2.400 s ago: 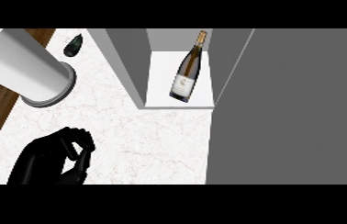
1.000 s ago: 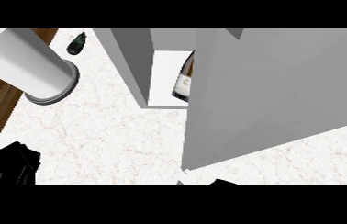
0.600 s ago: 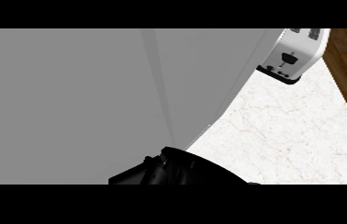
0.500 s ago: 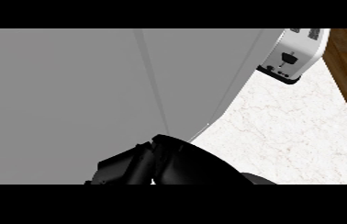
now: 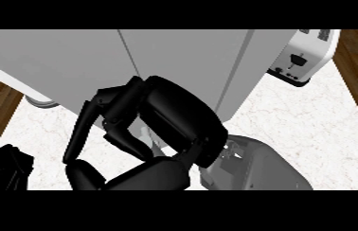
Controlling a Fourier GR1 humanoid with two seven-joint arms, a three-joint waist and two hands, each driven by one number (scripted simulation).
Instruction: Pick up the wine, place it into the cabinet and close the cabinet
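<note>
- Grey and flat, the cabinet point(image 5: 174, 59) fills the far half of the view; its plain panels are seen not fully shut, with a thin vertical seam running down between them.
- The wine is not seen anywhere; nothing of it shows past the grey panels.
- A black hand point(image 5: 171, 111), the right one, is seen in the middle of the view against the near face of the cabinet, its broad glossy back turned up.
- Its fingers point(image 5: 87, 119) are bent and trail down to the left, and nothing is held between them; whether the fingertips touch the cabinet cannot be told.
- The grey forearm point(image 5: 262, 166) behind that hand is seen at the near right, rounded and smooth, with a jointed wrist where it meets the black shell.
- A second black shape point(image 5: 14, 166), taken to be the left hand, is cut by the near left edge; whether its fingers are spread or closed cannot be told.
- A white toaster point(image 5: 304, 55) with a dark base and a small lever is stood at the far right, just beside the cabinet's right side.
- The surface point(image 5: 308, 126) is of white marble with faint grey veins, and is seen at the right and at the near left.
- Brown wood strips are seen at the far right and left edges, beyond the marble.
</note>
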